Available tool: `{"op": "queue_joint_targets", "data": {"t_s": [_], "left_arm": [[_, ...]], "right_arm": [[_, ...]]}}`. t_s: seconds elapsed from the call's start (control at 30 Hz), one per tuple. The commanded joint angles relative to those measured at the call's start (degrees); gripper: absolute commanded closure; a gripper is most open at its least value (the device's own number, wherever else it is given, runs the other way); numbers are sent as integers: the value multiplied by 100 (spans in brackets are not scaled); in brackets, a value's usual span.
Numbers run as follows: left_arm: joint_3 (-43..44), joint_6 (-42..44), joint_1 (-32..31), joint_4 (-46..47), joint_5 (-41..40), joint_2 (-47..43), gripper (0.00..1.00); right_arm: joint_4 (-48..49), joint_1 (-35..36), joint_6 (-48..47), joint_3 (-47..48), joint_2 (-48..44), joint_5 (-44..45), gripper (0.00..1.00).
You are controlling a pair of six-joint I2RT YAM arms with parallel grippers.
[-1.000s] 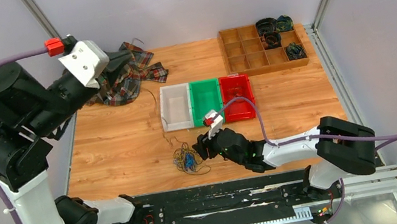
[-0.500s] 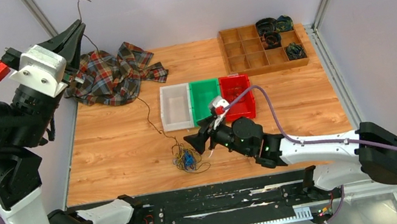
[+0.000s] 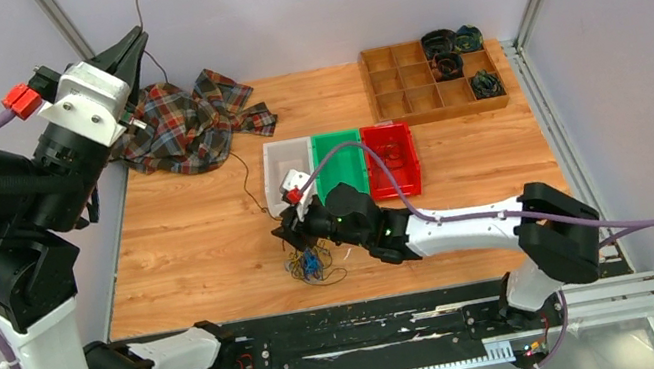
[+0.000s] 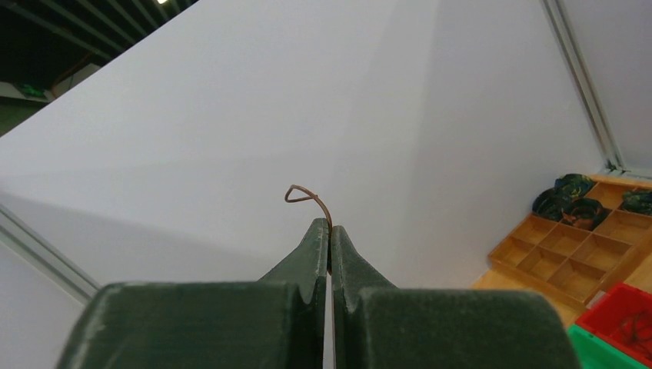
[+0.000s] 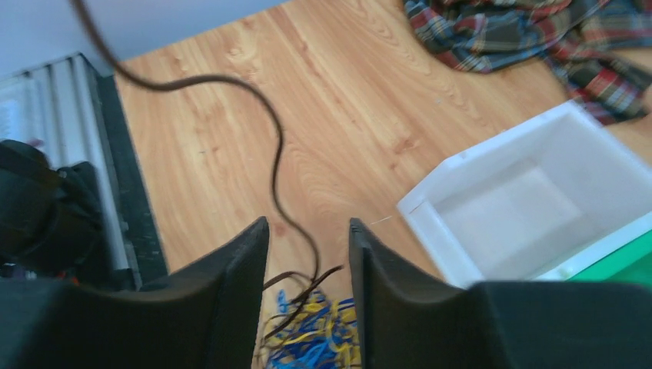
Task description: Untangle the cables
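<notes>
Top external shows the white bin (image 3: pixel 278 159) just behind the cables (image 3: pixel 307 267).

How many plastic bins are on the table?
3, side by side in a mid-table row: the white bin on the left, the green bin in the middle, the red bin on the right. The right arm crosses their near edge; none looks hidden.

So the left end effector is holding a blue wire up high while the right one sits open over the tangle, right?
Not quite. The wire pinched in the left end effector is dark brown, not blue, as the left wrist view shows. The rest holds: it is raised high, and the right end effector is open over the tangle.
</notes>
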Motion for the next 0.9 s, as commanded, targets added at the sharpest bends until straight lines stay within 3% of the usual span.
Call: {"op": "queue_joint_targets", "data": {"t_s": [0.0,0.07,0.1,0.27,0.47,0.6,0.77,0.87], "left_arm": [[-118,58,36,77,-71,-173,99],[-442,31,36,-25,-66,-311,99],[-606,37,36,-125,-66,-400,99],[-1895,-251,36,-648,94,-1038,99],[-3752,-810,36,-832,894,-1820,93],[-4326,-952,36,-866,1367,-2013,92],[-4718,-1491,36,-842,2417,-2061,75],[-4874,-1946,36,-718,2698,-1960,73]], "right_arm": [[69,47,-460,395,-23,287,68],[148,47,-519,424,-193,346,91],[142,47,-546,431,-312,370,98],[-20,47,-589,503,-1084,324,99],[-180,-2,-594,804,-1787,202,99],[-267,-113,-336,1065,-2087,79,99],[-417,-146,-37,1349,-2094,-215,99],[-425,-146,145,1423,-2007,-290,99]]}}
